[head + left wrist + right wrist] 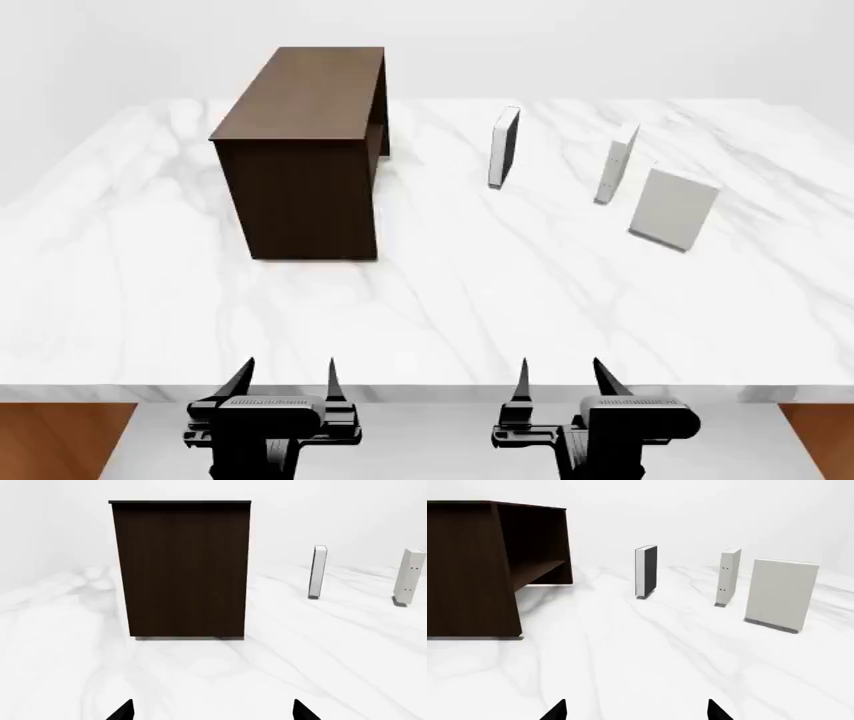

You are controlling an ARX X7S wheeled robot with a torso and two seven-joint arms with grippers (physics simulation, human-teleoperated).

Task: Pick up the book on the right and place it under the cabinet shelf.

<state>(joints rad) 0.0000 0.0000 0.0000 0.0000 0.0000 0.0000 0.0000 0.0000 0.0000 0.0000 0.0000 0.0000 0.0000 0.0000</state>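
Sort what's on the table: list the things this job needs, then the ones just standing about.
Needed: pale grey book, standing at the far right; dark brown cabinet with its inner shelf board.

Standing about: black-covered book; pale book with dots on its spine.

The head view looks forward and down from above the near edge of the white marble table (441, 300), taking in the whole top and both grippers at its lower edge. The left wrist view sits low over the table and faces a closed side of the tall dark brown wood-grain cabinet (180, 570) from fairly near. The right wrist view, equally low, looks further right, catching the cabinet's open side. All three views share the cabinet, the black-covered book (646, 571) and the pale dot-spined book (727, 576).
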